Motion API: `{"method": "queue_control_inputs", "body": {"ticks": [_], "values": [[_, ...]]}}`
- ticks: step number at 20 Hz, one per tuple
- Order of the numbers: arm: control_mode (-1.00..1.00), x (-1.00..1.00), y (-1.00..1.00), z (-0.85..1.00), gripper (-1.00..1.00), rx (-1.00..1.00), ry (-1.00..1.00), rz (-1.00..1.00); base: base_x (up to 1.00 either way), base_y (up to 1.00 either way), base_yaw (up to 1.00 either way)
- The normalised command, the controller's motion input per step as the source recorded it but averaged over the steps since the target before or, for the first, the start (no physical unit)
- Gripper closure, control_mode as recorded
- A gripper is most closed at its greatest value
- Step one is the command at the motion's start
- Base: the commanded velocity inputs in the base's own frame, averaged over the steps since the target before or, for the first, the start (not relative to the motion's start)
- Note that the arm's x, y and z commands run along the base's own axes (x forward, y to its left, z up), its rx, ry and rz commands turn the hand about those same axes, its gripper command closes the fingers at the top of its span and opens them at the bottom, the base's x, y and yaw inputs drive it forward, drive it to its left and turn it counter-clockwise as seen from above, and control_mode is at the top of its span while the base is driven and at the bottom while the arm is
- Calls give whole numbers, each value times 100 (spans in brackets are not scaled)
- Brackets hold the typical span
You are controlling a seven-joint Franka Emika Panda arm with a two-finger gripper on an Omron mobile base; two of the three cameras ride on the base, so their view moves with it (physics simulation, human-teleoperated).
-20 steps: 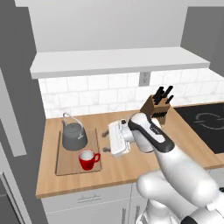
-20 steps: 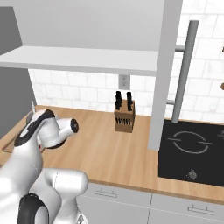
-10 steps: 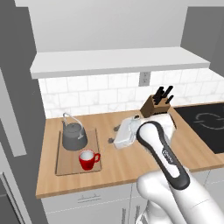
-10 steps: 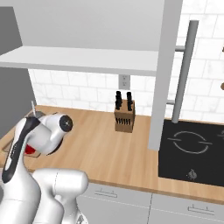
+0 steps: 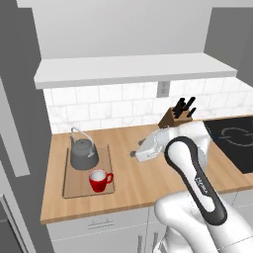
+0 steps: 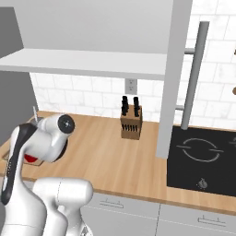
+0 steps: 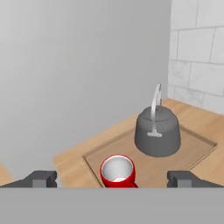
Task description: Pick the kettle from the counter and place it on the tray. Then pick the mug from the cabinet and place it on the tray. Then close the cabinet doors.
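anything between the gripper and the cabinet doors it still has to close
Nothing visible blocks it. The open gripper hangs over bare counter, right of the tray holding the kettle and mug. One cabinet door stands open, edge-on, right of the arm.

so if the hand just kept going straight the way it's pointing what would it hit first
Probably the grey side wall, passing above the small red mug on the light wooden tray, which sits centred between the open hand's fingertips; the squat dark grey kettle stands beyond it. Depth is unclear.

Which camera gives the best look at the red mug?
The hand view: the mug is close, its white inside visible, on the tray before the kettle. Left base view shows it smaller; right base view shows a red sliver behind the arm.
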Motion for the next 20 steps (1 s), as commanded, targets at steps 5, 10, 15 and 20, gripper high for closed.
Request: {"method": "queue_control_inputs", "body": {"ticks": [5, 10, 15, 20], "values": [[-100, -6, -21, 16, -100, -1, 6, -11, 0, 0, 0], [-100, 0, -27, 17, -100, 0, 0, -17, 0, 0, 0], [-100, -2, -26, 11, -100, 0, 0, -16, 0, 0, 0], [-100, 0, -12, 11, -100, 0, 3, -10, 0, 0, 0]]}}
